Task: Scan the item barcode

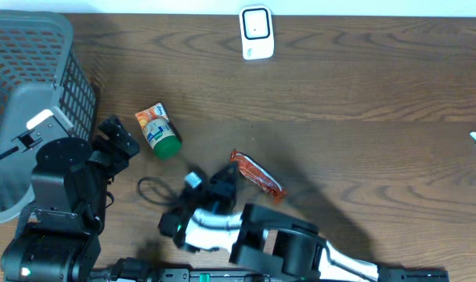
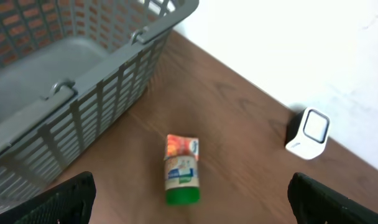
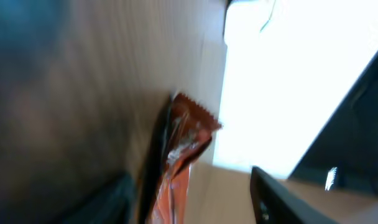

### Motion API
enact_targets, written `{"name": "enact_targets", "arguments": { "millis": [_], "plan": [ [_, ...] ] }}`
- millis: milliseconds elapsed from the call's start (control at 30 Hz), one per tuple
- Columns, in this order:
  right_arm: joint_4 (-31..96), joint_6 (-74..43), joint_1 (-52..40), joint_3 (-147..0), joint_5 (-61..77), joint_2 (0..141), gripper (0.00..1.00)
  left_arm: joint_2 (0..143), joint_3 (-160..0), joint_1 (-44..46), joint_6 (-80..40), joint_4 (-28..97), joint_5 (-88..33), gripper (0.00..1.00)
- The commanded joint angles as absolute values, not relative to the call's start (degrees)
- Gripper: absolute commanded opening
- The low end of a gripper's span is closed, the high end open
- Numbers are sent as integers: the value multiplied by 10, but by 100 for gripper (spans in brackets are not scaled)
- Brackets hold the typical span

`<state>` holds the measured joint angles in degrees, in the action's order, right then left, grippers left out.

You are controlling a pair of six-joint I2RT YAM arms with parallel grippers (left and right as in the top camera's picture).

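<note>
Partly open right end effector (image 3: 192,193) beside wrapper (image 3: 184,134)

Item 1: snack wrapper (image 1: 257,175), glossy red-brown, crimped ends. Lies flat on the worktop (image 1: 363,94), near the middle, running diagonally from far-left to near-right.

Item 2: small cylindrical container (image 1: 158,131) with a green cap, white-and-green label and orange printed top end. Lies on its side, left of centre, cap pointing near-right; well apart from the wrapper.

Item 3: barcode scanner (image 1: 256,33), white, rounded, with a dark-outlined window. Stands at the far edge, about centre.
</note>
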<state>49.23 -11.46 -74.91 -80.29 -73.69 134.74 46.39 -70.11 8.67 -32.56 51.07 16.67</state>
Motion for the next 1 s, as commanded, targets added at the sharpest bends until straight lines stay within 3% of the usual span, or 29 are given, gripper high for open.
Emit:
{"name": "enact_targets", "arguments": {
  "millis": [0,33,167,333,533,700,867,967],
  "plan": [
    [502,-127,-780,-790,-650,1379,62,462,-712,84,-315,504,172,99],
    [512,-144,-780,-790,-646,1373,64,462,-715,84,-311,504,172,99],
    [550,-188,-779,-790,-590,1331,88,462,-747,84,-279,505,172,99],
    [566,-197,-765,-791,-517,1239,99,462,-785,84,-279,505,145,99],
    [597,-196,-698,-791,-353,1094,99,462,-788,84,-279,514,124,99],
    [595,-132,-554,-791,-111,1011,99,462,-788,84,-280,527,124,99],
    [598,-83,-456,-790,-45,1034,99,462,-788,84,-281,530,124,99],
    [615,-37,-419,-790,120,1053,99,462,-788,84,-281,540,125,99]
  ]
}}
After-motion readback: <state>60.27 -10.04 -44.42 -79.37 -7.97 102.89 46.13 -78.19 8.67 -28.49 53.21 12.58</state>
